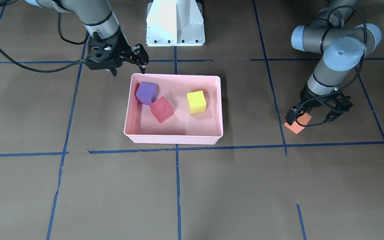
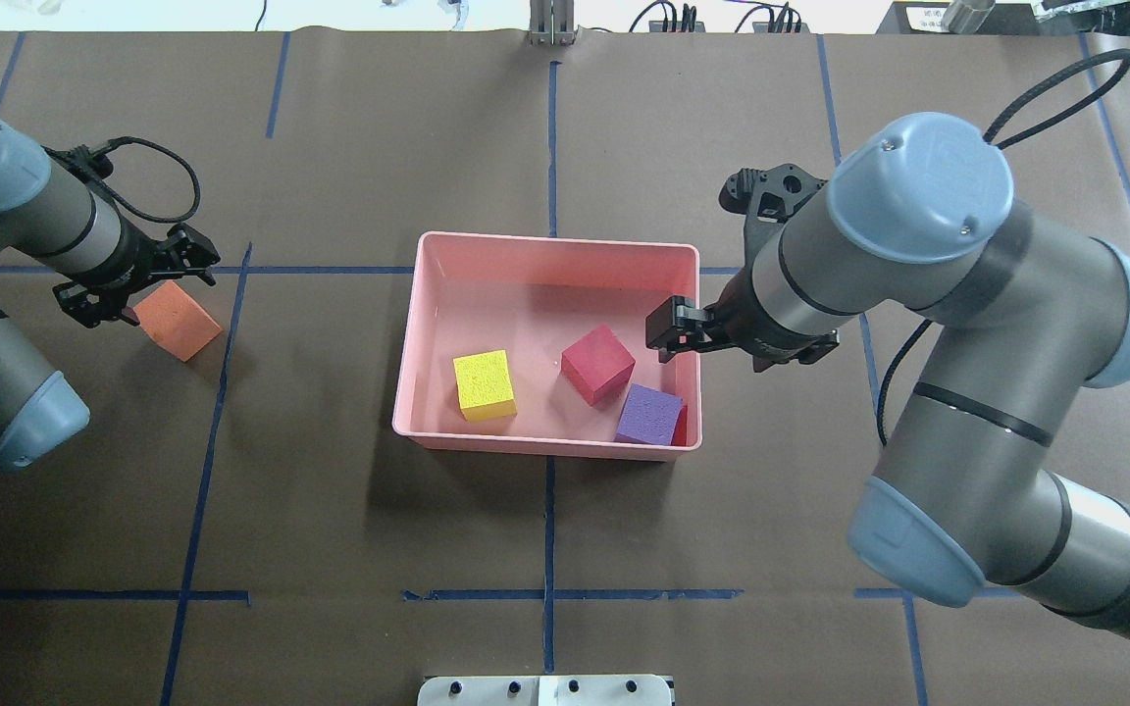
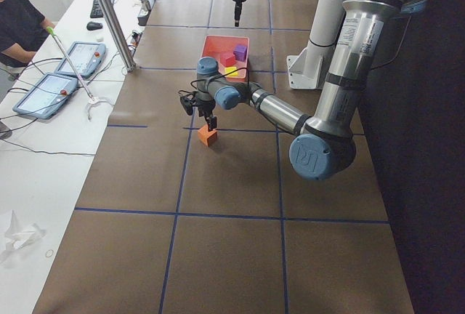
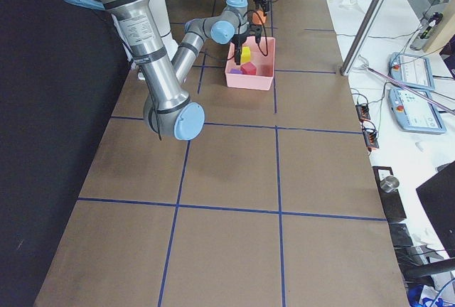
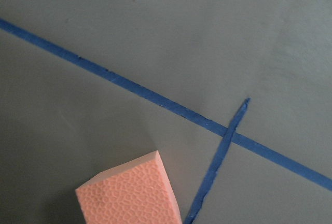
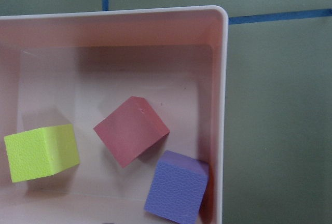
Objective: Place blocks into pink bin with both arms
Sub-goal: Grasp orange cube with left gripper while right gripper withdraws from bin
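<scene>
The pink bin holds the purple block, the red block and the yellow block; all three also show in the right wrist view, with the red one in the middle. The orange block lies on the table outside the bin. My left gripper is open and low over the orange block, its fingers still above it. My right gripper is open and empty, raised over the bin's corner near the purple block.
The brown table cover carries blue tape lines. The white pedestal base stands behind the bin. In the exterior left view, tablets and a seated person are on a side bench beside the table.
</scene>
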`<state>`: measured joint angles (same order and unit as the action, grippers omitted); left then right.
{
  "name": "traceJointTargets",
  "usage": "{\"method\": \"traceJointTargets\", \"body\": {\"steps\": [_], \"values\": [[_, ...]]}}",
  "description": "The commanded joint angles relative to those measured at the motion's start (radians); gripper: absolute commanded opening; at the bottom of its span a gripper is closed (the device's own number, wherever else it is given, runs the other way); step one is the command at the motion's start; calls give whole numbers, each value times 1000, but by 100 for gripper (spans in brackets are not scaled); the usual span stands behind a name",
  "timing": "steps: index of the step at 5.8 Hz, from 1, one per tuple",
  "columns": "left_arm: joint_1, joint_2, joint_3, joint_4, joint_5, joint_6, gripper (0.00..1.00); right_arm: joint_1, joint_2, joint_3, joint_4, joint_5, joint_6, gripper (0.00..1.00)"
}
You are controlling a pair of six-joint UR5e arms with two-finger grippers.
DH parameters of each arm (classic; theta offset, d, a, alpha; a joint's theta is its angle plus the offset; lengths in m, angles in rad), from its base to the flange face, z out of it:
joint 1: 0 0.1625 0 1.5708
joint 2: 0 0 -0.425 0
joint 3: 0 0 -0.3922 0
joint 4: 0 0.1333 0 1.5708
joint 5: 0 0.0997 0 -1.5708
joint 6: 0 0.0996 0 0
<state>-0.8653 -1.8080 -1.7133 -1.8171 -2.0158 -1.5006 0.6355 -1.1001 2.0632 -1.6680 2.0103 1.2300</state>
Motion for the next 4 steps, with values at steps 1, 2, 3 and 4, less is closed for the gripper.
{"method": "traceJointTargets", "body": {"steps": [1,2,3,4], "values": [[3,15,24,-14,0,-40,100,13,-29,47,-2,8,0,100],[3,15,49,-46,0,-40,100,19,-27,49,-2,7,2,100],[5,15,73,-69,-1,-40,100,26,-30,63,-2,7,2,100],[5,18,89,-99,-1,-41,100,29,-53,90,-4,8,2,100]]}}
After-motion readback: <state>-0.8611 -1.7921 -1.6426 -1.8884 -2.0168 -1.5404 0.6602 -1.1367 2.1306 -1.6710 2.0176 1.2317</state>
